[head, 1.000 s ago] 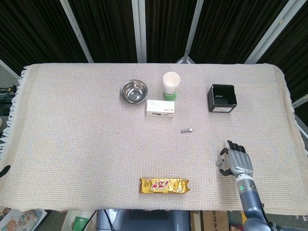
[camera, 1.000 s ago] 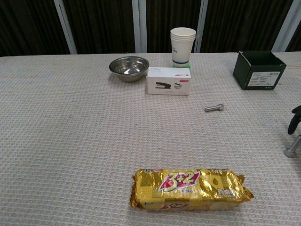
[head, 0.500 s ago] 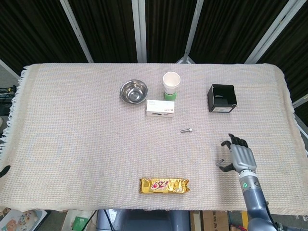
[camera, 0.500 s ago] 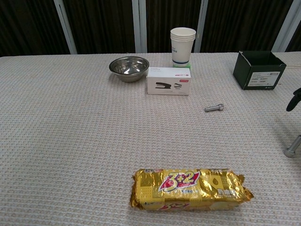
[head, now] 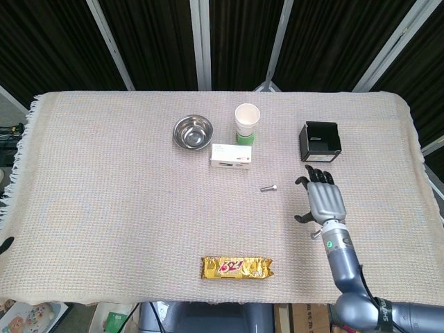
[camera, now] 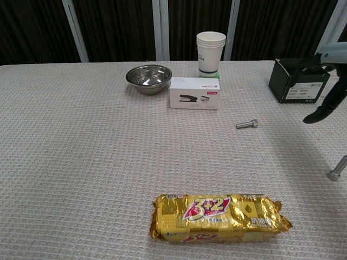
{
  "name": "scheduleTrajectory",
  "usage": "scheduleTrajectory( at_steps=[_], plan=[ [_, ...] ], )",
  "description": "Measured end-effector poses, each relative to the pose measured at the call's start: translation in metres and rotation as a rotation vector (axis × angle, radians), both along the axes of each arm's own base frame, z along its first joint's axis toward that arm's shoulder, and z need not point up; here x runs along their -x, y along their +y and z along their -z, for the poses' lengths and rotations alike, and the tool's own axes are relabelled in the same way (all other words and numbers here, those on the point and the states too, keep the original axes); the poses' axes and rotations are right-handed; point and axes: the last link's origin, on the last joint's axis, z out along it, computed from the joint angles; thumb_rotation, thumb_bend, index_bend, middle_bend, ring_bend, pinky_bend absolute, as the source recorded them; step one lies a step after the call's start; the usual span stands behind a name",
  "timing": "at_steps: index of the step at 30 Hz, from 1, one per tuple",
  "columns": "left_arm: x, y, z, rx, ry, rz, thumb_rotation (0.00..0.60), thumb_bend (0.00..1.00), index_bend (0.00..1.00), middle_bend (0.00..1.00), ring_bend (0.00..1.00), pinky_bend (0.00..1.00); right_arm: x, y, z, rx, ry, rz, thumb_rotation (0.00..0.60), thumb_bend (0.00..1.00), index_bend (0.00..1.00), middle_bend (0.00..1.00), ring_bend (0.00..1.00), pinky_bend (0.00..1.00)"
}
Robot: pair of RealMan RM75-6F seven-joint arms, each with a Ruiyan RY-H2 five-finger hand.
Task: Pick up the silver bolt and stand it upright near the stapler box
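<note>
Silver bolt [head: 269, 188] lies flat on the woven table cloth [head: 104, 180], near the stapler box [head: 231, 155] on its front-right side, untouched. Right hand [head: 322, 200] hovers right of the bolt, fingers spread, holding nothing; left hand only a black fingertip at the left edge.

Right hand [head: 323, 201]: silver-grey metal back plate, black fingers [head: 318, 176], black thumb at the side. Wrist: short grey cylinder with a small green indicator light. Forearm [head: 343, 265]: smooth blue-grey tube widening toward a broader joint housing, ringed there by a dark band with pale lettering too small to read. Chest view: black fingers and part of the grey hand only, right edge
</note>
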Motion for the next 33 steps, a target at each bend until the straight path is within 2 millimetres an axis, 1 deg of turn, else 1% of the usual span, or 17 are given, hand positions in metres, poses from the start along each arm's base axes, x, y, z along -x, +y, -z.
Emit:
scheduleTrajectory(
  at_steps=[6, 12, 16, 18, 24, 33],
  plan=[
    [0.002, 0.002, 0.000, -0.002, -0.001, -0.006, 0.600, 0.04, 0.04, 0.00, 0.00, 0.03, -0.023, -0.016, 0.024, 0.003, 0.061, -0.070, 0.600, 0.12, 0.32, 0.00, 0.00, 0.00],
    [0.004, 0.006, 0.000, -0.002, -0.006, -0.015, 0.600, 0.04, 0.04, 0.00, 0.00, 0.03, -0.038, -0.027, 0.051, 0.005, 0.095, -0.101, 0.600, 0.12, 0.37, 0.00, 0.00, 0.00],
    [0.004, 0.007, 0.000, 0.004, -0.008, -0.013, 0.600, 0.04, 0.04, 0.00, 0.00, 0.03, -0.045, -0.029, 0.065, 0.001, 0.133, -0.119, 0.600, 0.13, 0.38, 0.00, 0.00, 0.00],
    [0.004, 0.006, -0.001, 0.002, -0.009, -0.012, 0.600, 0.04, 0.04, 0.00, 0.00, 0.03, -0.046, -0.030, 0.071, -0.002, 0.143, -0.120, 0.600, 0.13, 0.39, 0.00, 0.00, 0.00],
    [0.004, 0.004, -0.003, -0.007, -0.013, -0.013, 0.600, 0.04, 0.04, 0.00, 0.00, 0.03, -0.042, -0.034, 0.079, 0.008, 0.174, -0.128, 0.600, 0.13, 0.43, 0.00, 0.00, 0.00],
    [0.004, 0.005, -0.002, -0.003, -0.010, -0.013, 0.600, 0.04, 0.04, 0.00, 0.00, 0.03, -0.029, -0.042, 0.087, 0.028, 0.199, -0.117, 0.600, 0.19, 0.46, 0.00, 0.00, 0.00]
  ],
)
